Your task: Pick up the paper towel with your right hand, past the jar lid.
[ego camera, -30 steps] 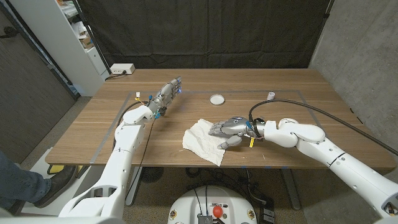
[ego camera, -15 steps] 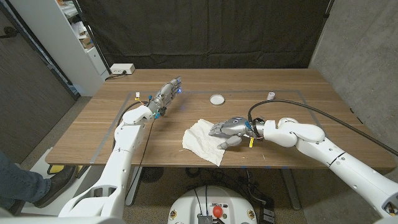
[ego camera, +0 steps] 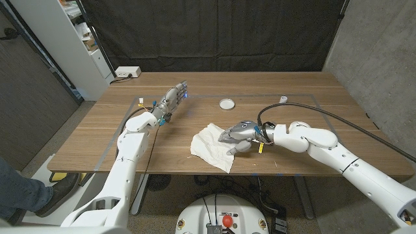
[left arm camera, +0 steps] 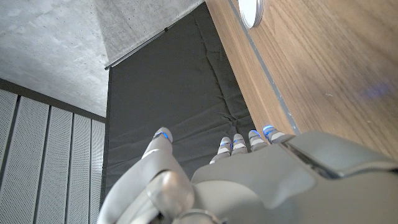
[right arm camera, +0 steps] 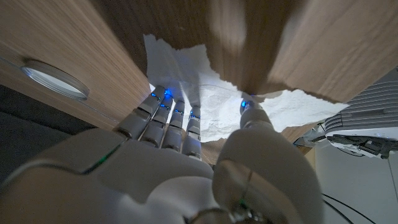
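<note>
the right hand (ego camera: 237, 134) has its fingers on the edge of the paper towel (ego camera: 209, 145), not squeezing yet, away from the jar lid (ego camera: 227, 103), ready to grab it.

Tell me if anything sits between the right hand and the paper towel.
Nothing visible does. The right hand is already at the paper towel, fingers over its near edge. The jar lid lies farther back on the table, off the path.
</note>
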You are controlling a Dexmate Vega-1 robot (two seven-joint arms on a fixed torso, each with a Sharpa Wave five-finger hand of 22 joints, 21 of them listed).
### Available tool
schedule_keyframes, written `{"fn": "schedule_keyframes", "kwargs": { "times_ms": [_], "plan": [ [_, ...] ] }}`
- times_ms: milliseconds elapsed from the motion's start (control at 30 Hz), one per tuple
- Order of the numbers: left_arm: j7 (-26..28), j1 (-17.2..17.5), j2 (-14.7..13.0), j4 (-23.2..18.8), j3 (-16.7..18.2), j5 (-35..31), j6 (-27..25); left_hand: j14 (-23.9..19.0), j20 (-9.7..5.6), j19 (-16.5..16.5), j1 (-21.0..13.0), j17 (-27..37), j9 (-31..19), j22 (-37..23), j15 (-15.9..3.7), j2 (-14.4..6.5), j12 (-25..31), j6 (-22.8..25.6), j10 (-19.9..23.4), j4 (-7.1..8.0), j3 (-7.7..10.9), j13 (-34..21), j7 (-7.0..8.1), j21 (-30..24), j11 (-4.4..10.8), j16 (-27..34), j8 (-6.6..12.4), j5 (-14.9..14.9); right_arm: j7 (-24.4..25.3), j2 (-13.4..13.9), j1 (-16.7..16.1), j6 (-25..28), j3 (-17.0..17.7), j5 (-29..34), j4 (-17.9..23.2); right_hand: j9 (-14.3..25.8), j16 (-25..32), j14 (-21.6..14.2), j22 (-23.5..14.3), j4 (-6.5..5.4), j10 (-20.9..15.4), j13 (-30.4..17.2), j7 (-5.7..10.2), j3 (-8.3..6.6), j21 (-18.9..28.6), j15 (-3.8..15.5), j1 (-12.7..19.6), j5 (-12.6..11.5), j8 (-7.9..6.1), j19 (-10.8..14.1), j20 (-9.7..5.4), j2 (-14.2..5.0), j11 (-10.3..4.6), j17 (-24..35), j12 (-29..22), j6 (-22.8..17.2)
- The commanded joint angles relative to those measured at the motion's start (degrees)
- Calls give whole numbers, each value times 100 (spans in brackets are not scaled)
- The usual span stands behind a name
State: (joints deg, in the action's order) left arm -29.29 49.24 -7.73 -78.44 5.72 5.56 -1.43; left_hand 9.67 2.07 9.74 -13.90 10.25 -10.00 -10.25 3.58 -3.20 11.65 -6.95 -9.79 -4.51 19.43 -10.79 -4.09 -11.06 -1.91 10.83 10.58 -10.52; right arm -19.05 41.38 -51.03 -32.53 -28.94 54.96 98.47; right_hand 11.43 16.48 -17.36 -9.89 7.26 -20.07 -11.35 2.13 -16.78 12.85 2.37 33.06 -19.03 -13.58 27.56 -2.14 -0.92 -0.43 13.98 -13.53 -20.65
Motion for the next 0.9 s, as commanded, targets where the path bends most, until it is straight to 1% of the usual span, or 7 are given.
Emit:
{"fn": "schedule_keyframes", "kwargs": {
  "times_ms": [33, 200, 433, 633, 667, 767, 900],
  "plan": [
    [15, 90, 7, -16, 90, 71, 35, 383, 55, 881, 6, 28, -20, -20, 25, -41, 11, 20, -160, -38, 7, -18, 29, 4, 11, -14, 15, 6, 79, -67, 91, 58, -117, 158, -99, -4, 114, -208, -29, -2, -172, -24, -9, -52, 45, 218, 39, 51, -42, 183, -1, -50, -29, 66, -57, -137],
    [17, 86, 17, 15, 89, 74, 26, 385, 54, 885, 9, 29, -20, -21, 23, -42, 10, 17, -163, -40, 6, -19, 33, 2, 19, -13, 14, 6, 185, -93, 124, 88, -153, 215, -155, -5, 216, -434, -41, 5, -383, -35, 12, -66, 95, 233, 67, 71, -80, 365, -22, -73, -50, 128, -101, -307],
    [13, 32, 23, 81, 75, 61, 46, 386, 55, 892, 12, 29, -20, -21, 27, -45, 8, 17, -171, -42, 4, -19, 33, 1, 24, -11, 13, 6, 359, -115, 161, 100, -189, 248, -247, -7, 478, -839, -68, 35, -779, -60, 119, -39, 180, 431, 160, 129, -174, 637, -75, -121, -139, 304, -196, -682],
    [21, 9, 28, 100, 75, 51, 29, 387, 62, 902, 15, 30, -21, -22, 29, -47, 11, 17, -168, -45, 3, -20, 31, 0, 22, -10, 13, 6, 577, -131, 220, 65, -236, 313, -364, -9, 714, -1088, -94, 115, -1091, -86, 181, -15, 238, 562, 354, 182, -256, 799, -115, -150, -236, 505, -265, -1033],
    [21, 9, 29, 101, 75, 51, 23, 397, 62, 903, 15, 30, -21, -22, 26, -47, 12, 14, -167, -45, 2, -20, 32, 0, 14, -13, 12, 6, 630, -134, 228, 54, -244, 327, -388, -10, 753, -1123, -98, 145, -1132, -93, 194, -23, 250, 593, 425, 188, -268, 829, -128, -156, -283, 540, -274, -1090],
    [27, 7, 28, 113, 74, 41, 8, 387, 62, 903, 17, 30, -21, -22, 21, -49, 12, 16, -167, -46, 2, -20, 31, -2, 25, -8, 13, 6, 757, -147, 252, 46, -273, 372, -454, -11, 879, -1298, -106, 204, -1281, -114, 225, -24, 287, 691, 581, 195, -302, 917, -180, -133, -308, 623, -317, -1244],
    [34, 9, 20, 104, 79, 28, -26, 394, 60, 903, 19, 30, -21, -22, 21, -50, 11, 16, -171, -48, 1, -20, 33, -4, 17, -10, 13, 6, 798, -174, 293, 54, -320, 373, -543, -13, 994, -1415, -115, 253, -1434, -129, 271, -18, 330, 742, 757, 199, -338, 1015, -251, -95, -363, 719, -359, -1410]
  ]
}}
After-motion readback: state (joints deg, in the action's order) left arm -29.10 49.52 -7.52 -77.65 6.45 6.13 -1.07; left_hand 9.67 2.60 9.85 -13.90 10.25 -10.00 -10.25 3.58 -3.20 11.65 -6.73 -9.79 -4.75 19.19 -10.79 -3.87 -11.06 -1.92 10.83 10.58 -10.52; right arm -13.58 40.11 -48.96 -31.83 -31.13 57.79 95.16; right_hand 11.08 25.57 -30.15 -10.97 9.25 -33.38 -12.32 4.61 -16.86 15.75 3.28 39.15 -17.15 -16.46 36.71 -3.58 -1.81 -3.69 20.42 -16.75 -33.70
